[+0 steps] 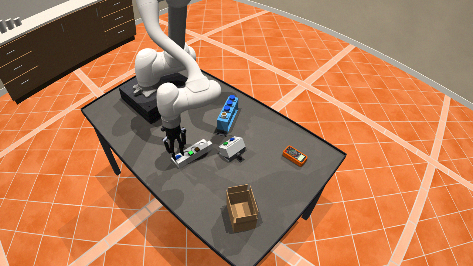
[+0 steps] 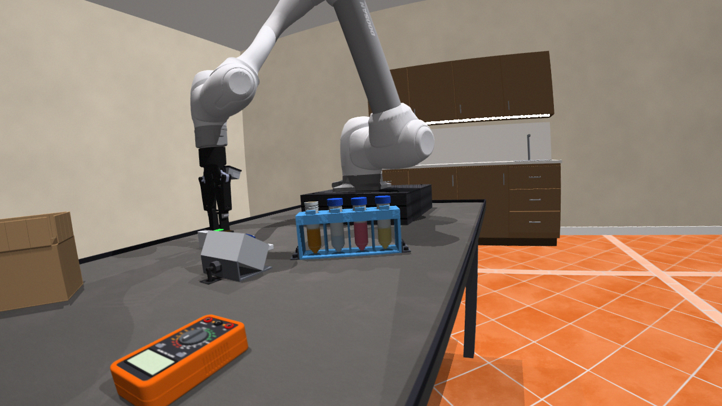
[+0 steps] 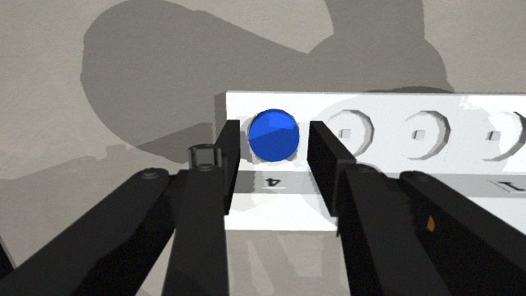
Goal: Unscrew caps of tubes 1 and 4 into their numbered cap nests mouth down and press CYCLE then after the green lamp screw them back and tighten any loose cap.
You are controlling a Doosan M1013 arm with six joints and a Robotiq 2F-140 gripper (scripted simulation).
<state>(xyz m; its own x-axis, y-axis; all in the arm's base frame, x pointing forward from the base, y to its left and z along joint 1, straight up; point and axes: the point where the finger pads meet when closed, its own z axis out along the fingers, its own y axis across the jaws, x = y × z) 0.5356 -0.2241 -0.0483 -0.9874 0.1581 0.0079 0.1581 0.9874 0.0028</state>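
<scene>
- The tool (image 3: 273, 164) points straight down over the end of the white cap tray (image 1: 185, 159) that holds nest 4, its two black fingers standing part-open on either side of the blue cap (image 3: 274, 135).
- In the wrist view a thin strip of white tray shows between each finger and the cap, so the fingers do not touch it; the tool grips nothing.
- The blue cap lies flat in the nest marked "4"; the other three nests (image 3: 425, 133) along the tray are bare round recesses, each with a small square at its middle.
- In the top view a green lamp (image 1: 190, 152) glows on the tray's front strip, with a dark amber lamp (image 1: 197, 149) just beside it.
- The blue tube rack (image 2: 348, 217) stands on the counter (image 1: 271, 185) well apart from the tray, nearer the arm's black base (image 1: 130, 99).
- Three of its tubes wear blue caps (image 2: 358, 201); the tube at one end (image 2: 311, 207) stands uncapped, its threaded neck bare above orange liquid.
- The grey key housing (image 1: 231, 150) sits just off the tray's nest 1 end, showing a green key (image 1: 225, 143) and a blue key (image 1: 235, 139) on its sloped top.
- Farther along the counter lie an orange multimeter (image 1: 295, 155) and an open cardboard box (image 1: 242, 208), both away from the arm.
- In the exterior view the fingertips hang just above the tray, behind the housing.
</scene>
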